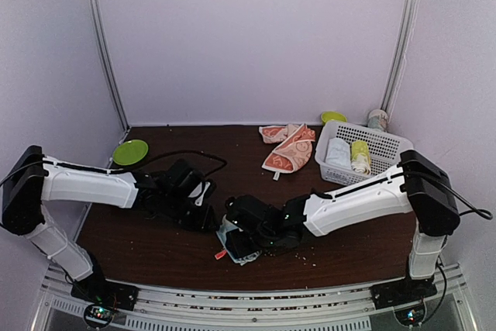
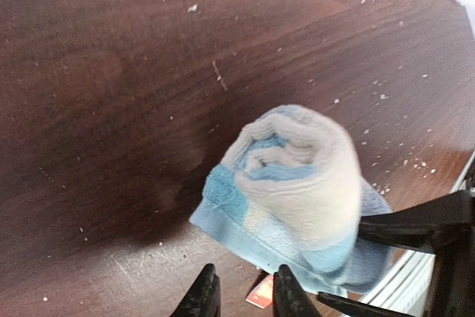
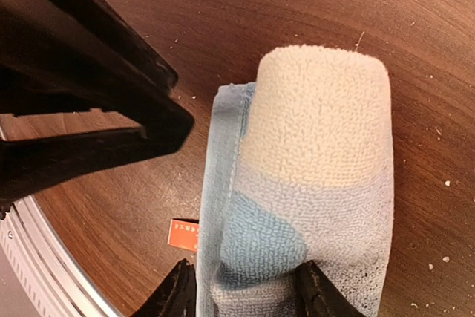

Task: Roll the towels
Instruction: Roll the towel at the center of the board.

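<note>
The right claw [image 3: 249,291] straddles one end of the rolled blue towel [image 3: 319,146]; squeezing or not, I cannot tell. The left claw [image 2: 245,291], slightly apart, holds nothing just beside it. The roll lies at the desk's [image 2: 111,109] front edge, and the orange towel [image 1: 291,149] lies crumpled at the back.

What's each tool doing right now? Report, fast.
Left tool: open, holding nothing.
Right tool: astride the rolled light-blue-and-white terry towel; grip cannot be told.
</note>
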`<state>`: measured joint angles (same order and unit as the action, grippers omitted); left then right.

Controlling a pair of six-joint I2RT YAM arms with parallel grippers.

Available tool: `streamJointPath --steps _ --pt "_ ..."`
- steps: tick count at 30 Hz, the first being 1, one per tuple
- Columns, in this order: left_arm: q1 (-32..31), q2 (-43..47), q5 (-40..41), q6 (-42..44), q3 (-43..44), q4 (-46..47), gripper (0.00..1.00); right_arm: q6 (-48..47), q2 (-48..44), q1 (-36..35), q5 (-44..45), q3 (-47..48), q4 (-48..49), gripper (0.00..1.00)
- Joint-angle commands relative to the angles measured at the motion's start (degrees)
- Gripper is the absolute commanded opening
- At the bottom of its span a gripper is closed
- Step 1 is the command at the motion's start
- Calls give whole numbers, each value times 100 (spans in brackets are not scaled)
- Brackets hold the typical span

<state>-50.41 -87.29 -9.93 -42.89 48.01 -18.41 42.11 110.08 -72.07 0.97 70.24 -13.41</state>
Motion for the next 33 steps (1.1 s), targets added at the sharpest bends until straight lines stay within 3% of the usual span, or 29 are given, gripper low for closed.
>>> streamJointPath --steps 1,33 --pt "-12 304 140 -24 97 -77 26 -42 261 15 -245 -91 -12 48" --pt "-92 -713 -517 -292 589 916 26 -163 383 12 -880 -39 119 58"
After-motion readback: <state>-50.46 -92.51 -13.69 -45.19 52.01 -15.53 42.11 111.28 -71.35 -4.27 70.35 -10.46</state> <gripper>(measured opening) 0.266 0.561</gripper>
